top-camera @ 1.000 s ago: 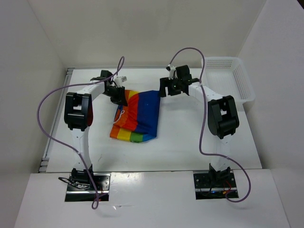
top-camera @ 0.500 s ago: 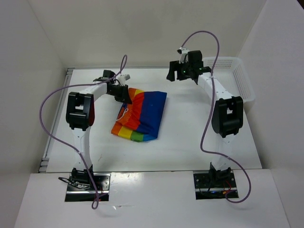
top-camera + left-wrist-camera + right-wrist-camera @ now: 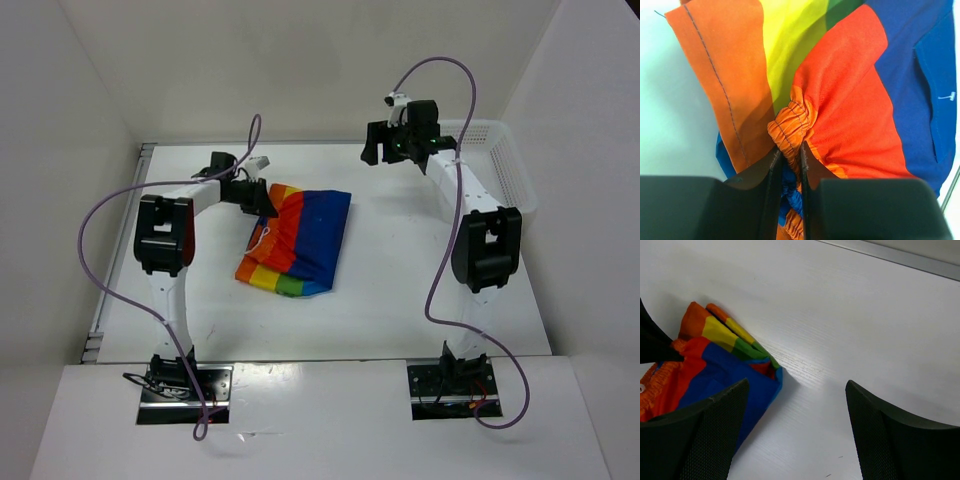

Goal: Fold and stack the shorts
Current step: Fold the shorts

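Note:
The rainbow-striped shorts lie folded in a bundle on the white table, left of the middle. My left gripper sits at their far left corner, shut on the gathered orange waistband; blue cloth shows between the fingers. My right gripper is open and empty, raised above the table to the right of the shorts' far corner. In the right wrist view the shorts lie at lower left, apart from the fingers.
A white mesh basket stands at the back right, close behind the right arm. Purple cables loop over both arms. White walls enclose the table on the left, back and right.
My right gripper has risen up and to the right. The shorts settled flatter. The left gripper has kept its hold and barely moved.

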